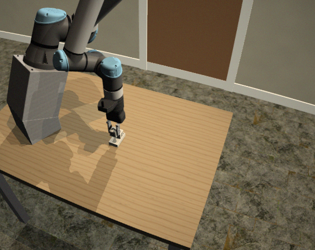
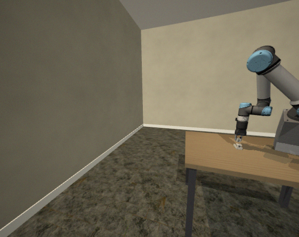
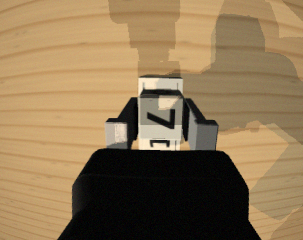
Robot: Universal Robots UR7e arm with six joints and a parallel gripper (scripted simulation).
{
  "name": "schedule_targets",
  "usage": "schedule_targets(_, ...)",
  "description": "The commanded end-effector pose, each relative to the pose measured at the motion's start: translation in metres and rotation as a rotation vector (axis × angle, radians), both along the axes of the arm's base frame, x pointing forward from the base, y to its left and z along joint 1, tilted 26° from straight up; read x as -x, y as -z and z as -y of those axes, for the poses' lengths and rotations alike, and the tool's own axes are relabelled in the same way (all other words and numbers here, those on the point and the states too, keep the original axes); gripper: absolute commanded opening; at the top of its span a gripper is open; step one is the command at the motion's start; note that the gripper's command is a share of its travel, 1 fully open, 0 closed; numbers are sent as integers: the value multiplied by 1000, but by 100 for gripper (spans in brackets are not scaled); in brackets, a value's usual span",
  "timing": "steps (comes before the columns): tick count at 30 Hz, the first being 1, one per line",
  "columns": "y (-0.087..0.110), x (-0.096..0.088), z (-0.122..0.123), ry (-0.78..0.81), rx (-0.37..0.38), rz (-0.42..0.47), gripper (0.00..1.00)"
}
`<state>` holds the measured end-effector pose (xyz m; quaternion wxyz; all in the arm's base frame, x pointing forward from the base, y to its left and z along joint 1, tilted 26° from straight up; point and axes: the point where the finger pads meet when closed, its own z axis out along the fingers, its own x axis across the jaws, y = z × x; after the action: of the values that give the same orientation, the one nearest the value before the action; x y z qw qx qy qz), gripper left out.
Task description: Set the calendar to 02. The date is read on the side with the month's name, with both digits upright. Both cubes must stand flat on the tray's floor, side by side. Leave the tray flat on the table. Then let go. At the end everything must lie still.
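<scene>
The small white calendar tray [image 1: 116, 139] sits flat on the wooden table, near the arm's base. It also shows in the exterior view [image 2: 237, 146]. My gripper [image 1: 114, 132] points straight down into the tray and is shut on a digit cube [image 3: 161, 119]. In the wrist view the cube's top face shows a 7, and my two grey fingers clamp its left and right sides [image 3: 161, 135]. The second cube lies on its near side, toward the gripper's body; only part of its digit shows. The month side of the tray is hidden.
The grey pedestal of the arm [image 1: 33, 99] stands at the table's left rear. The table's far edge [image 1: 178, 97] and right edge [image 1: 211, 177] lie well away from the tray.
</scene>
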<state>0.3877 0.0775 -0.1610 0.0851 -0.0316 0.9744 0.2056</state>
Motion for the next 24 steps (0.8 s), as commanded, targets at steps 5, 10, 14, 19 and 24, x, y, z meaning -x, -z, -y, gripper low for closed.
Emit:
schedule_targets(5, -23, 4, 10, 0, 0, 0, 60)
schedule_targets(10, -35, 6, 16, 0, 0, 0, 60)
schedule_targets(14, -41, 7, 19, 0, 0, 0, 60)
schedule_targets(19, -47, 8, 21, 0, 0, 0, 60)
schedule_targets(24, -51, 8, 23, 0, 0, 0, 60)
